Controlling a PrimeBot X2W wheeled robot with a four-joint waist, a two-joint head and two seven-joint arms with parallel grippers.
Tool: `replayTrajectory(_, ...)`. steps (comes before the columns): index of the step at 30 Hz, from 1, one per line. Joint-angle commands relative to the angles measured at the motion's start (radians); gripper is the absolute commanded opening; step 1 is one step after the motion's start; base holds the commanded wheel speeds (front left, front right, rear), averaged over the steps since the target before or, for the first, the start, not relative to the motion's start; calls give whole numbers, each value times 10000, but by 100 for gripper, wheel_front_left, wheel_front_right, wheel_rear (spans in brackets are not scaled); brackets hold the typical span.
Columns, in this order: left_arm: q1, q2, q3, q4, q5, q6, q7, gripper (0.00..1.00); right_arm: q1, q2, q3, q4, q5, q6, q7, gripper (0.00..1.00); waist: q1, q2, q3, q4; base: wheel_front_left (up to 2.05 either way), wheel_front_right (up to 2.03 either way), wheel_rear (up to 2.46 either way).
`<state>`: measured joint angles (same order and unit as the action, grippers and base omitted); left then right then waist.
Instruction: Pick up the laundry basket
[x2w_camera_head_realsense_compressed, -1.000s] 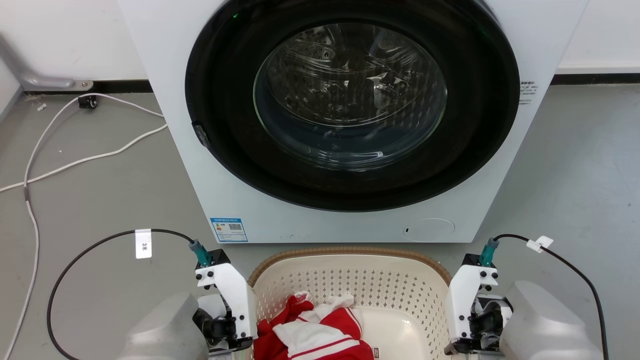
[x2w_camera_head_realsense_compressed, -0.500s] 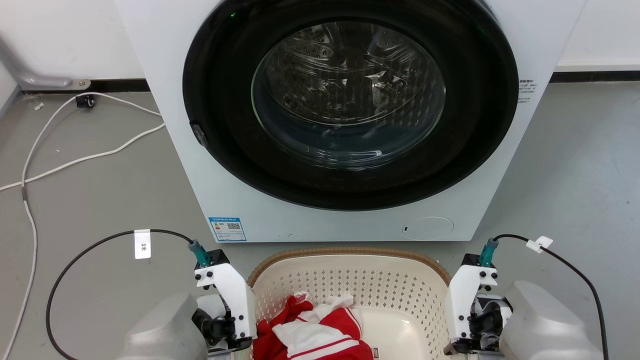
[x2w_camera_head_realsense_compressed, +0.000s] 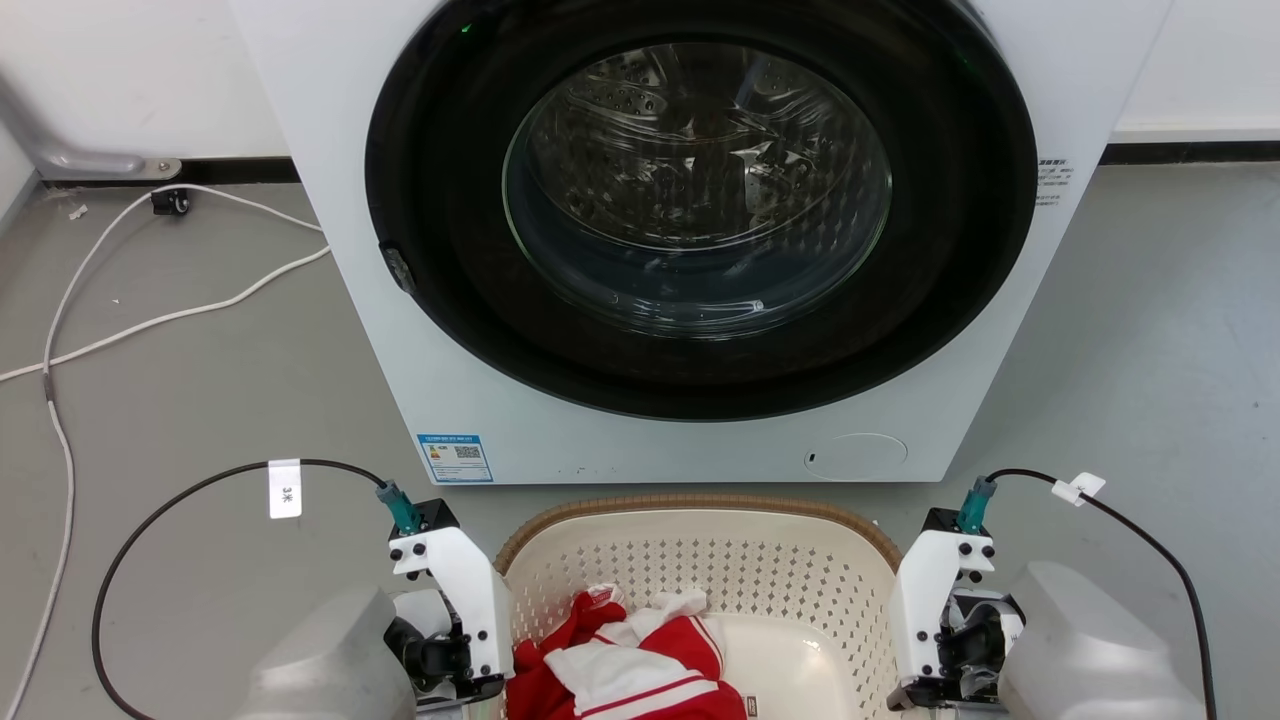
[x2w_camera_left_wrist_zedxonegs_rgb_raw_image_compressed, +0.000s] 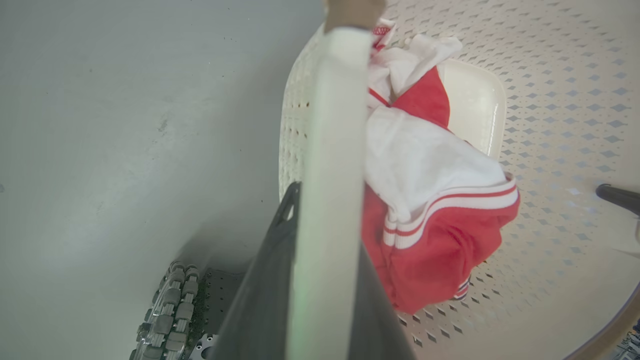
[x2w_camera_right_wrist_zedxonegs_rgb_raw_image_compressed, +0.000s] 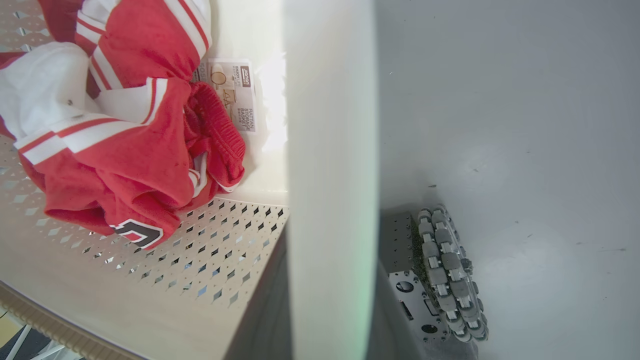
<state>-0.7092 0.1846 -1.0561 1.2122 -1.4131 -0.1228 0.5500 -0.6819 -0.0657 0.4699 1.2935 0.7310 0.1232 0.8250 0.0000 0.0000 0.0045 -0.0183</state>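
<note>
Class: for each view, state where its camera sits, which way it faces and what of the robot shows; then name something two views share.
Head view: on the head, facing forward and down at the washing machine and laundry basket; left forearm, right forearm show.
Left wrist view: on the left wrist, looking down along the left gripper, its fingers astride the handle; a wheel shows.
Right wrist view: on the right wrist, looking down along the right gripper; another wheel shows.
Shared: both wrist views see the red-and-white clothes.
</note>
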Motion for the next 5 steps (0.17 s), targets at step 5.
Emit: replayTrajectory(5,-1,-291,26,-167,-173,-146,-113,0,-18,291,-29,-86,172,141,38,0,0,0,-9,-5,0,0,0)
